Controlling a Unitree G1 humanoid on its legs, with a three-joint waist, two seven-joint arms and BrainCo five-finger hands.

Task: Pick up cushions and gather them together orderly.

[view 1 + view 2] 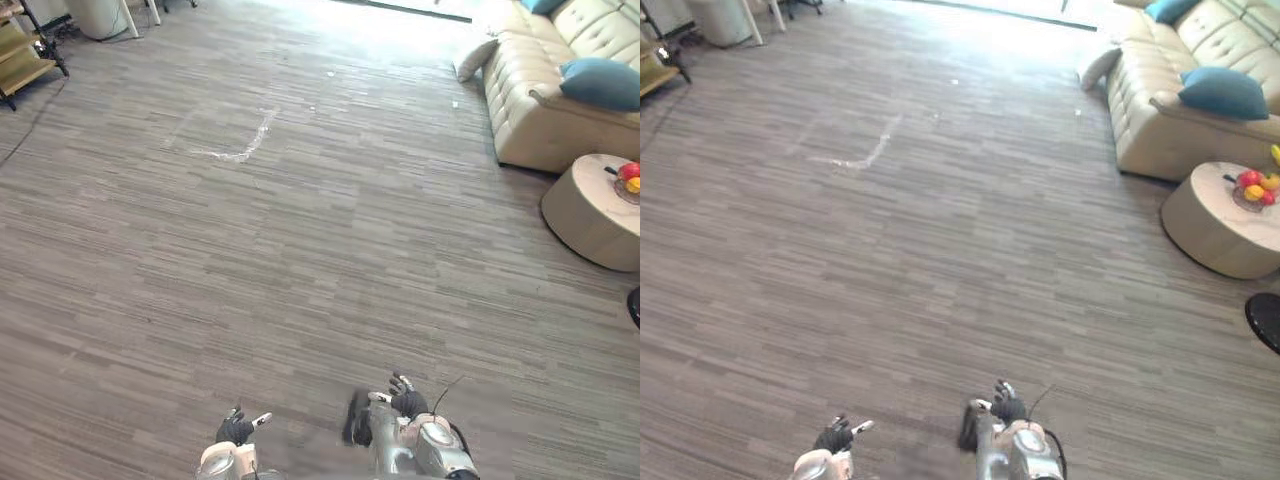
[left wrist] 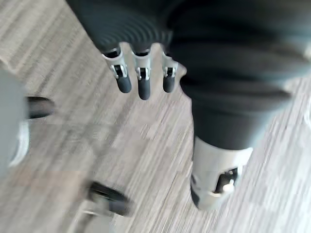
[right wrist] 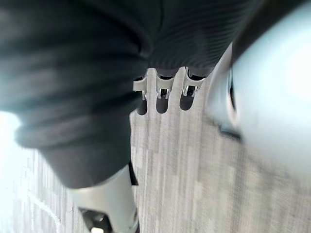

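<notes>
Head view, 6 o'clock: left hand [image 1: 236,430] and right hand [image 1: 405,400] hang low over the grey plank-patterned floor [image 1: 300,250], fingers straight and relaxed, holding nothing. 2 o'clock: teal fabric cushion [image 1: 603,82] on the arm of the cream leather sofa [image 1: 530,125], with a second teal cushion [image 1: 543,5] farther along it. 1 o'clock: off-white cushion [image 1: 476,58] on the floor, leaning against the sofa's front.

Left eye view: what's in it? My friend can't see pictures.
A beige sofa at the upper right has a blue cushion on its arm and a pale cushion on the floor against its front. Wide grey floor lies between it and the robot's empty left hand and right hand at the bottom.
</notes>
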